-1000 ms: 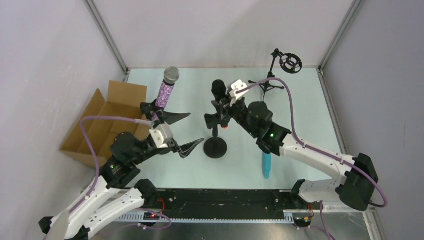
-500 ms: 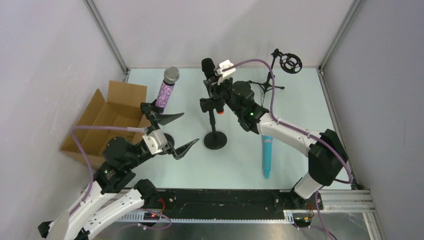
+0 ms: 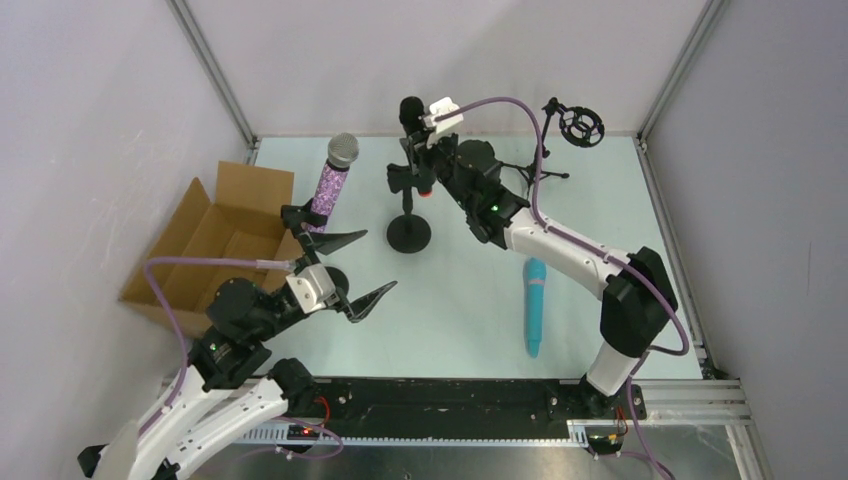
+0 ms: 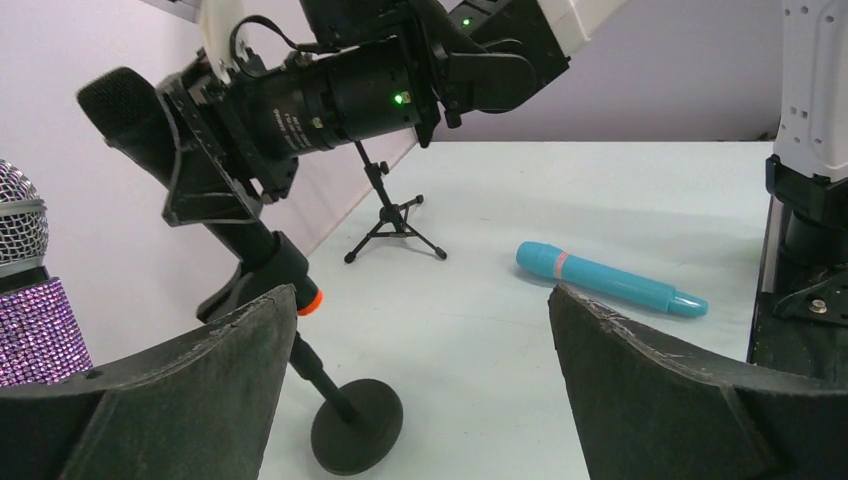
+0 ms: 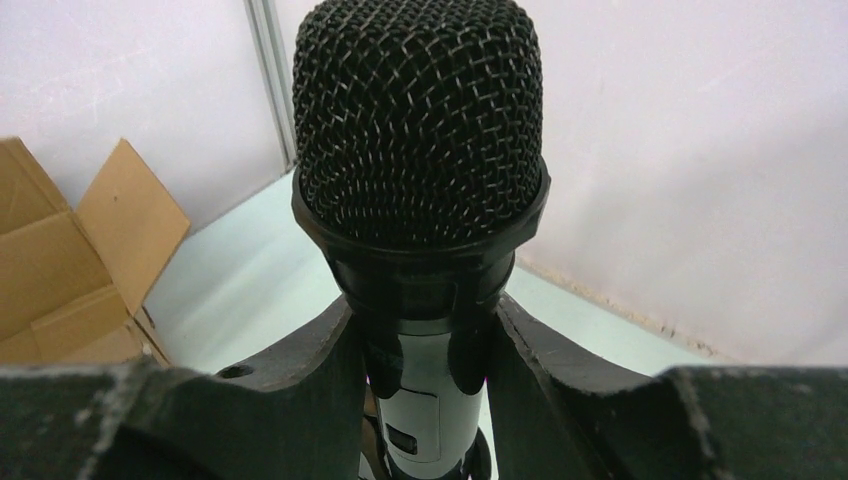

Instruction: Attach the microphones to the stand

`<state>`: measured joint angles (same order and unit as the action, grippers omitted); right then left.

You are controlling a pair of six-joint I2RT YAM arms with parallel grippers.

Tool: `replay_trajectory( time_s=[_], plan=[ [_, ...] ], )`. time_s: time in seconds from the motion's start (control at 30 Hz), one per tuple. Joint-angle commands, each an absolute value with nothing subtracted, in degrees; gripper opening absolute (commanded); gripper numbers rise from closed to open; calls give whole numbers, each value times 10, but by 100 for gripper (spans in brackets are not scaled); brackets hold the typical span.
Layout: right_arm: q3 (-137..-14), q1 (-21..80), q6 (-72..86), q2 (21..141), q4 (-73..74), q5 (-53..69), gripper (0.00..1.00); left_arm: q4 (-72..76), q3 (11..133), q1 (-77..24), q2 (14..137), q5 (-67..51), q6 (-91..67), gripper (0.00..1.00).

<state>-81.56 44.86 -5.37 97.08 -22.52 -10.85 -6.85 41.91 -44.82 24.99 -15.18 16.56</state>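
open cardboard box (image 3: 215, 245) at left, bare cardboard showing inside. purple microphone (image 3: 333, 180) upright in a clip just beside it. right end effector (image 5: 420, 370) clamps the black microphone (image 5: 420, 130) on a tilted round-base stand (image 3: 408, 235), upper middle. blue microphone (image 3: 535, 305) lies on the surface (image 3: 600, 190), lower right. left end effector (image 3: 352, 268) wide, holding nothing.

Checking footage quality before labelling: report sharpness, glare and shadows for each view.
Top external: even, soft light, everything sharp, no hard shadows on the table. Left wrist: blue microphone crisp, no glare. Right wrist: black microphone mesh sharp, cardboard box behind it slightly soft.
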Motion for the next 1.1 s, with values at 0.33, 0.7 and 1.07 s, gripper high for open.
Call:
replay_trajectory(
  time_s=[0.33, 0.7, 1.07],
  plan=[
    [-835, 481, -16, 1029, -409, -149, 0, -60, 409, -445, 243, -142, 168, 100],
    [-767, 501, 26, 1001, -407, -198, 41, -60, 418, -446, 252, -154, 168, 100],
    [-719, 518, 57, 953, -368, -166, 98, -59, 425, -445, 258, -166, 167, 100]
  ],
)
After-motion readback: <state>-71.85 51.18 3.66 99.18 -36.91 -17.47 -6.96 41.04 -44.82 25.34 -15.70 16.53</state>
